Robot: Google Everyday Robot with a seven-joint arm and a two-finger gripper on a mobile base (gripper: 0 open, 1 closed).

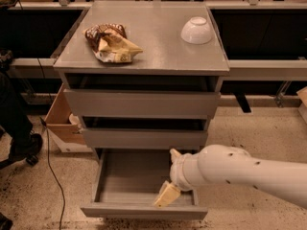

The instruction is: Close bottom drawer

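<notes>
The bottom drawer [144,210] is the lowest of the grey cabinet's three drawers. It is pulled far out and its inside looks empty. Its slim front panel runs along the bottom of the view. My gripper [167,194] comes in on the white arm [240,171] from the right. It hangs over the drawer's right front part, just behind the front panel. One pale finger [168,194] points down and to the left. The middle drawer [144,139] and top drawer [141,104] stand slightly out.
On the cabinet top [158,51] lie a crumpled snack bag [111,43] at the left and an upturned white bowl [196,30] at the right. A cardboard box [62,123] and a black cable [53,176] are on the floor at the left.
</notes>
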